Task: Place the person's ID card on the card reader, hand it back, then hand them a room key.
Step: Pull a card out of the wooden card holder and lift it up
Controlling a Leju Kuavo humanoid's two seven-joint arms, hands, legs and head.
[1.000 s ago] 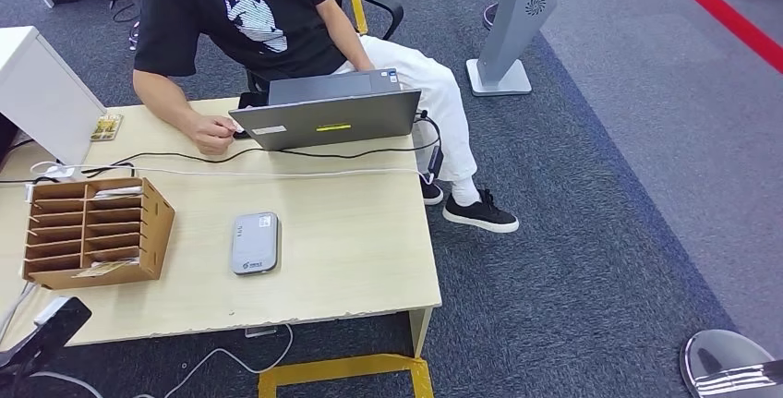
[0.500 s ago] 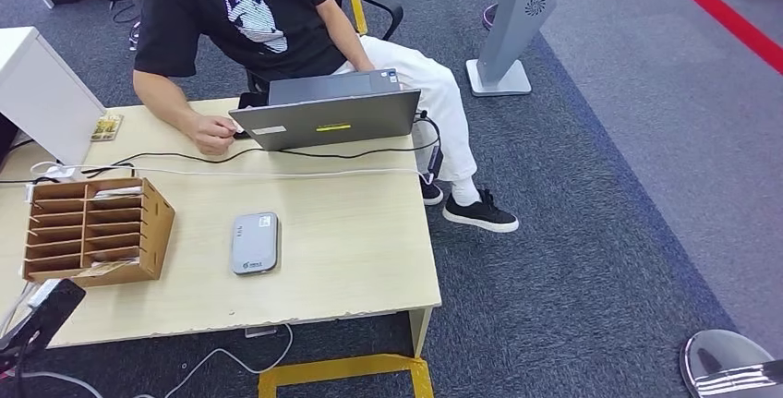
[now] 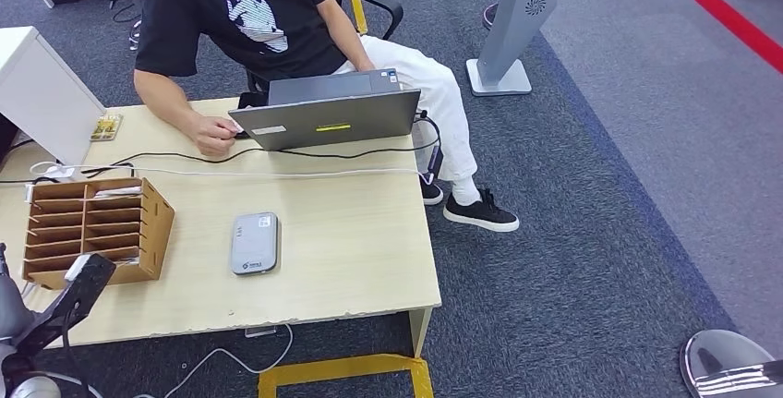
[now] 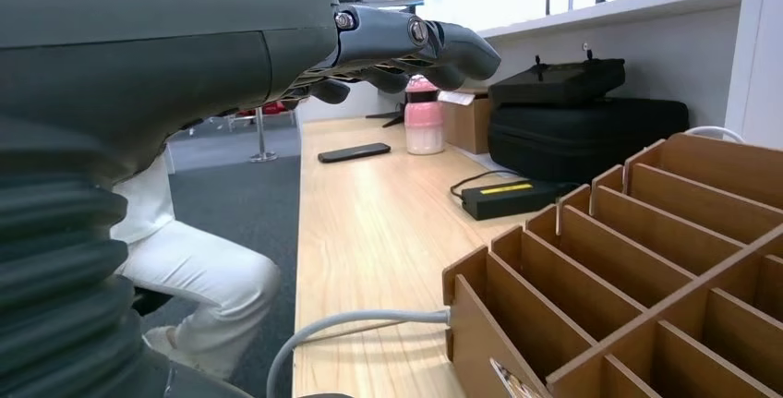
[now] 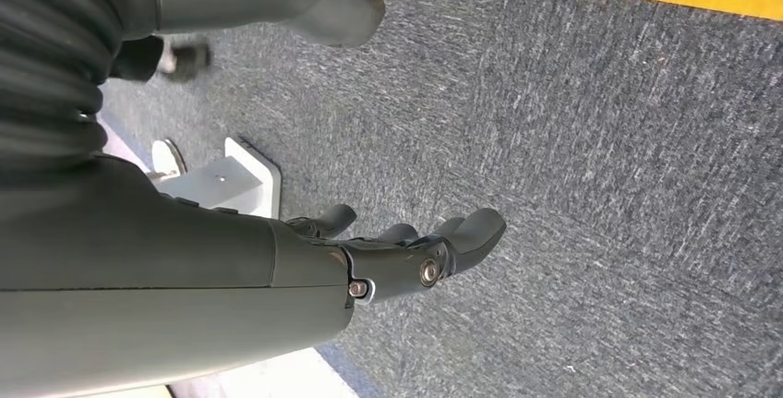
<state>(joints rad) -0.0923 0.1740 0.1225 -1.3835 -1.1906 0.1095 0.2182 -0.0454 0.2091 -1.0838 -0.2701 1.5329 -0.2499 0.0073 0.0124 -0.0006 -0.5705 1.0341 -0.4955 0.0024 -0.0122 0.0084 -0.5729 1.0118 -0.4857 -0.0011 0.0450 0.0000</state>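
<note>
Grey carpeted office floor; light wood desk (image 3: pixel 351 259) with a person (image 3: pixel 249 19) seated at the far side behind an open laptop (image 3: pixel 328 116). Cables run across the desk. Wooden slotted rack (image 3: pixel 92 230) at the robot's left; grey card reader (image 3: pixel 255 242) lies flat mid-desk, nothing on it.

Change: over the last second the left hand (image 3: pixel 78 289) has risen from the bottom-left corner of the head view to the near desk edge, now just in front of the rack. The desk items and the person have not shifted. Judgement: the left arm is starting its reach, probably toward the rack or onward to the person; the task is at its very beginning, no card on the reader yet.

Left hand: from the wrist camera its fingers (image 4: pixel 434 42) are extended and loosely curved, apart, holding nothing. Right hand (image 5: pixel 406 250) hangs over the carpet, fingers loosely curved, empty.

ID card: not identifiable. The person's hand (image 3: pixel 214 132) rests on the desk beside the laptop, with something small and pale at the fingers; too small to say whether it is the card.

Room key: cards or papers lie in some rack slots (image 4: pixel 517 381), cut off at the frame edge; cannot tell whether they are keys. A small printed item (image 3: pixel 106 126) sits at the far left desk corner, unreadable.
</note>
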